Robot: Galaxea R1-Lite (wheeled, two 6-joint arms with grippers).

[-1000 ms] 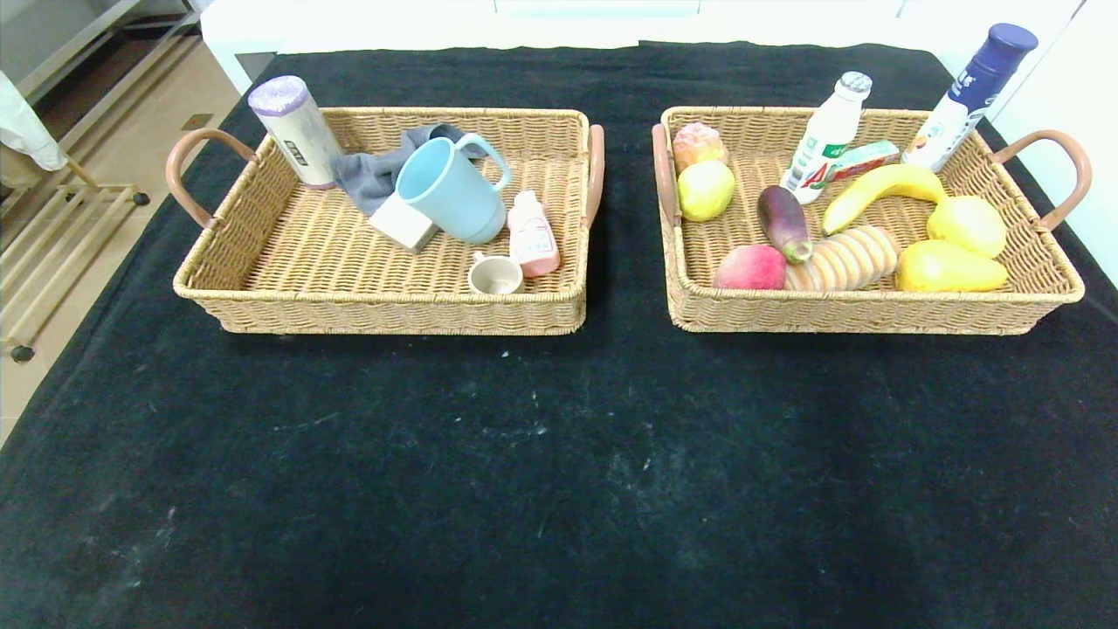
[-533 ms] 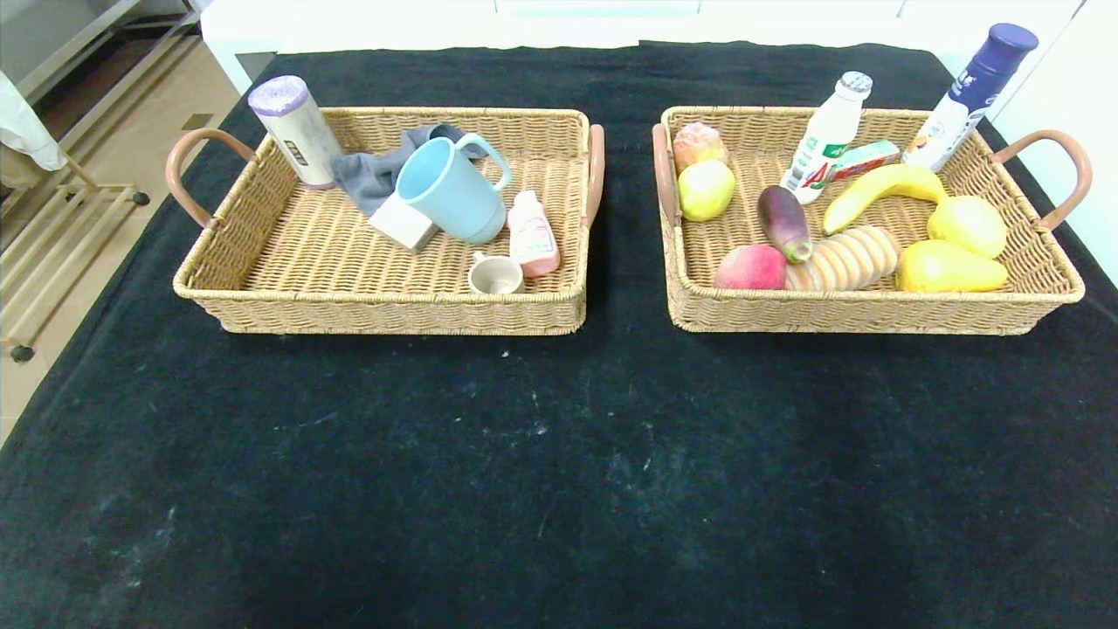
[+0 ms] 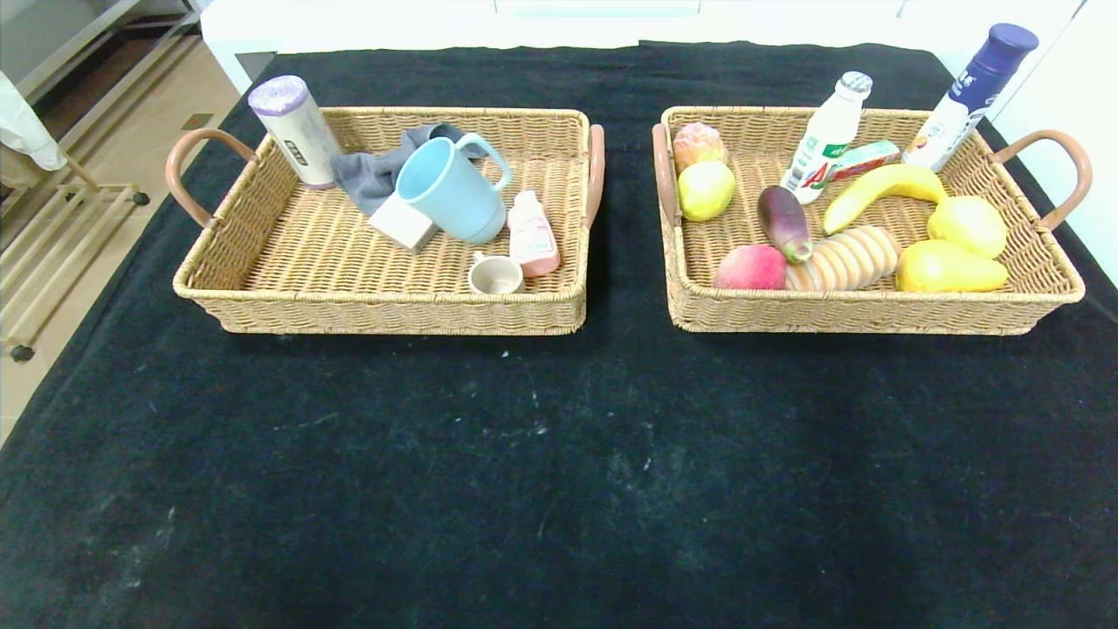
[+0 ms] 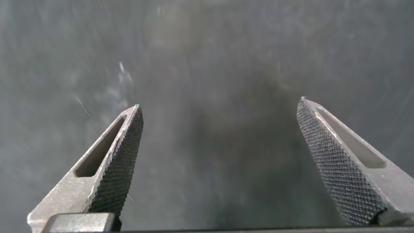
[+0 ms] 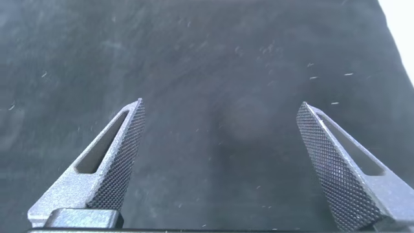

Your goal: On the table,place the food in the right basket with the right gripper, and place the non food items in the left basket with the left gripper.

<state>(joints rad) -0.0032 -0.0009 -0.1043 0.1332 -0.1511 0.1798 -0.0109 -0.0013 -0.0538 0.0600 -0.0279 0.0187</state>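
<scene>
The left basket (image 3: 262, 301) holds a blue mug (image 3: 450, 192), a grey cloth (image 3: 371, 172), a white block (image 3: 402, 224), a pink bottle (image 3: 533, 234), a small cup (image 3: 495, 276) and a purple-capped canister (image 3: 294, 131). In the right basket (image 3: 873, 314) lie a banana (image 3: 882, 188), an eggplant (image 3: 782, 220), a peach (image 3: 751, 268), bread (image 3: 843, 258), yellow fruits (image 3: 948, 266) and two drink bottles (image 3: 825, 135). Neither arm shows in the head view. My left gripper (image 4: 220, 113) is open over bare black cloth. My right gripper (image 5: 221, 110) is open too, with nothing between its fingers.
A black cloth (image 3: 559, 454) covers the table in front of both baskets. The table's left edge drops to the floor, where a metal rack (image 3: 52, 253) stands. A white wall runs along the far side and the right.
</scene>
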